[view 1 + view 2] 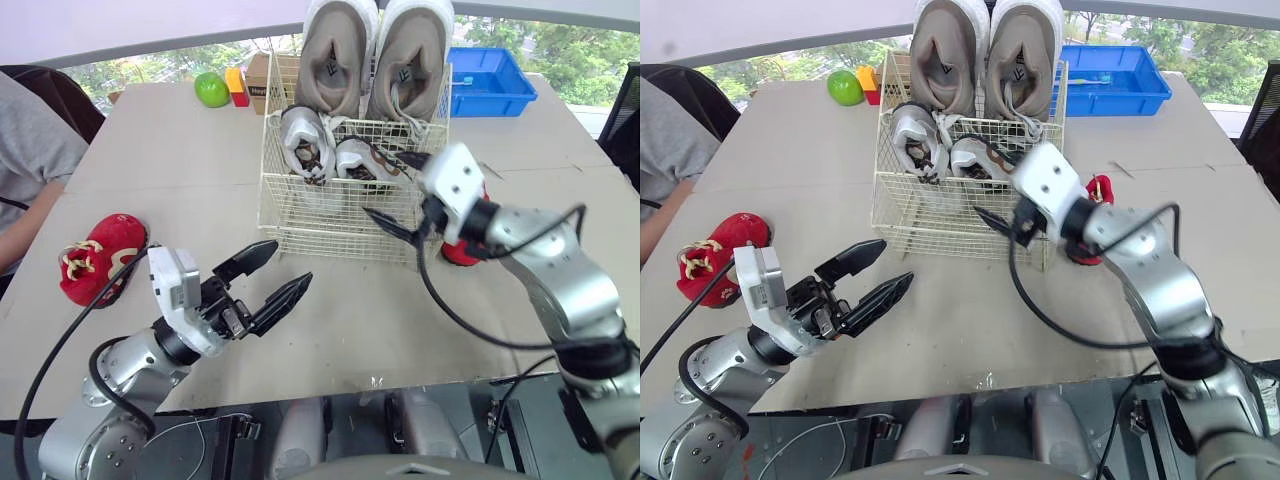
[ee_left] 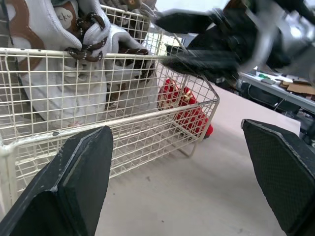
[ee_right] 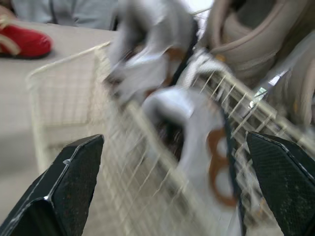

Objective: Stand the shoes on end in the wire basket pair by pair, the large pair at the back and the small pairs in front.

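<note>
The bench (image 1: pixel 350 320) is matt brown card. Ahead of the right hand (image 1: pixel 392 190), the basket (image 1: pixel 270 200) is cream-coated metal wire. The large shoes (image 1: pixel 335 60) look like soft beige suede, and the small shoes (image 1: pixel 305 140) like smooth white leather. Left of the left hand (image 1: pixel 290 263), the red shoe (image 1: pixel 98 258) is plush cloth. The finger pads (image 2: pixel 81 182) are matt black and finely dimpled.

The wire basket (image 1: pixel 330 215) is cream, large shoes (image 1: pixel 335 60) taupe, small shoes (image 1: pixel 305 145) white-brown.

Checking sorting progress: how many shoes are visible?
6. Two large beige shoes at the back of the wire basket, two small white shoes before them, one red shoe on the table at left, a second red shoe beside the basket's right.
</note>
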Robot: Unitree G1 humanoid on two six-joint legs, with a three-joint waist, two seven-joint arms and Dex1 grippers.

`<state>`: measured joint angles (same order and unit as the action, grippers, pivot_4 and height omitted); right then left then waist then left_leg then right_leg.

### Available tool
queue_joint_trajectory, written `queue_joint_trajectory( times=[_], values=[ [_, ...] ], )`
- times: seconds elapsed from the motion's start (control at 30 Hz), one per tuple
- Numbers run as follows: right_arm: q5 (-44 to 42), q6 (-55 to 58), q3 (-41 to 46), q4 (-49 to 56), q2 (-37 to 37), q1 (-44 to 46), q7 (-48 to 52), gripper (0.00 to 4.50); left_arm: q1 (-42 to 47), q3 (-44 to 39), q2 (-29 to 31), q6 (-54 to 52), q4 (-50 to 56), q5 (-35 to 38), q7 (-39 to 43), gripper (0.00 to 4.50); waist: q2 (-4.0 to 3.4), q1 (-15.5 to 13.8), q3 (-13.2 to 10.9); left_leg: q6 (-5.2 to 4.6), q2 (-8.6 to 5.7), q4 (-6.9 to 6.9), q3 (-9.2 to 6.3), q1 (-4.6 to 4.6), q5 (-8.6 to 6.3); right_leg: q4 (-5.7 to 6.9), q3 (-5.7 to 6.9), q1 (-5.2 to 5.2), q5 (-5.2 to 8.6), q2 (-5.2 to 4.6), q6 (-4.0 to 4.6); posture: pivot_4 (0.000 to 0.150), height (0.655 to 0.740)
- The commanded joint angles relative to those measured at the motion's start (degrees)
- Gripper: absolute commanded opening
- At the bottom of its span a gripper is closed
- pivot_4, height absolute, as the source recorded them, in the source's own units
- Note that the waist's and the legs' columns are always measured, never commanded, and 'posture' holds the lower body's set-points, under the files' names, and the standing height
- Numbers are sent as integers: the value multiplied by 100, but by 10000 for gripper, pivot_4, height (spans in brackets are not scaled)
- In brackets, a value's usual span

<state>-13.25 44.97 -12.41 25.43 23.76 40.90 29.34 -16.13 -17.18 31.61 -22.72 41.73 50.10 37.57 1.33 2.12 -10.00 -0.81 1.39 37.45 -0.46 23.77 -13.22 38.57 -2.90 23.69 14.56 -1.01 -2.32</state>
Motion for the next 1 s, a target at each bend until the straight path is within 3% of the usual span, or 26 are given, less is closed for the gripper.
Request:
queue_joint_trajectory(
  times=[0.03,0.13,0.17,0.23,0.3,0.33,0.37,0.4,0.47,0.53,0.6,0.73,0.9,0.97,1.0],
  values=[
    [-39,581,137,-191,-181,360,-230,44788,-128,9,-50,167,244,-60,28,45000,0,-10,0,0,0,-4,-1,2,0,-4,2,0,0,-2,-1,1500,7400],
    [312,514,-123,-490,-58,557,-276,44788,-178,25,-111,223,271,-126,-23,45000,-2,-13,-1,0,-3,-11,0,8,0,-21,5,0,-1,-9,-2,1500,7400],
    [430,491,-181,-630,-66,615,-345,42364,-181,35,-139,235,300,-139,-70,45000,-2,-11,-1,0,-4,-14,2,9,0,-27,4,-1,-1,-12,-2,1500,7400],
    [571,434,-245,-787,-110,681,-442,36039,-203,73,-187,242,355,-173,-138,45000,-1,2,-1,-1,-4,-14,4,9,0,-32,5,-1,-2,-13,-2,1500,7400],
    [617,464,-257,-858,-175,712,-498,25890,-230,122,-219,247,393,-216,-174,45000,-2,-7,-1,-1,-4,-13,3,7,0,-32,5,-3,-2,-12,-1,1500,7400],
    [631,479,-282,-865,-217,708,-511,25890,-239,139,-229,252,410,-229,-196,45000,-1,-11,-1,-1,-4,-13,1,7,0,-32,7,-4,-2,-12,-1,1500,7400],
    [649,467,-320,-857,-238,696,-508,18726,-245,155,-238,257,424,-236,-223,45000,-1,-13,-1,-1,-4,-11,1,6,1,-32,7,-5,-2,-12,1,1500,7400],
    [652,501,-344,-836,-277,685,-519,16530,-251,165,-246,262,432,-244,-243,45000,-1,-11,-1,-1,-4,-10,1,6,1,-32,6,-6,-1,-11,2,1500,7400],
    [616,625,-324,-773,-359,663,-550,7973,-257,189,-257,264,454,-256,-269,45000,7,-13,4,-1,-4,-9,2,5,1,-32,5,-6,-2,-11,1,1500,7400],
    [489,819,-172,-671,-507,651,-569,2645,-257,212,-264,254,479,-257,-295,45000,20,-31,12,-1,-3,-10,-11,7,1,-32,19,-9,-2,-11,0,1500,7400],
    [317,1097,74,-576,-671,666,-567,164,-234,235,-261,236,486,-255,-320,45000,24,-37,15,0,-3,-14,-16,7,0,-32,23,-10,-2,-12,-1,1500,7400],
    [-25,1439,289,-397,-528,676,-140,164,-128,292,-242,190,470,-244,-364,45000,23,-28,14,1,-2,-23,-14,8,0,-39,24,-9,-3,-13,-1,1500,7400],
    [145,1082,191,-461,-147,593,20,17297,43,380,-202,149,408,-231,-410,45000,10,-8,6,0,-3,-34,-13,8,-1,-49,24,-8,-3,-12,-2,1500,7400],
    [158,1016,132,-433,-39,592,66,26079,92,398,-192,139,384,-228,-411,45000,10,0,6,0,-3,-34,-11,8,-1,-49,23,-9,-3,-12,-2,1500,7400],
    [177,1003,112,-435,2,602,64,33352,110,403,-188,133,375,-224,-410,45000,10,0,6,0,-3,-32,-8,7,-1,-50,20,-9,-3,-12,-2,1500,7400]
  ],
)
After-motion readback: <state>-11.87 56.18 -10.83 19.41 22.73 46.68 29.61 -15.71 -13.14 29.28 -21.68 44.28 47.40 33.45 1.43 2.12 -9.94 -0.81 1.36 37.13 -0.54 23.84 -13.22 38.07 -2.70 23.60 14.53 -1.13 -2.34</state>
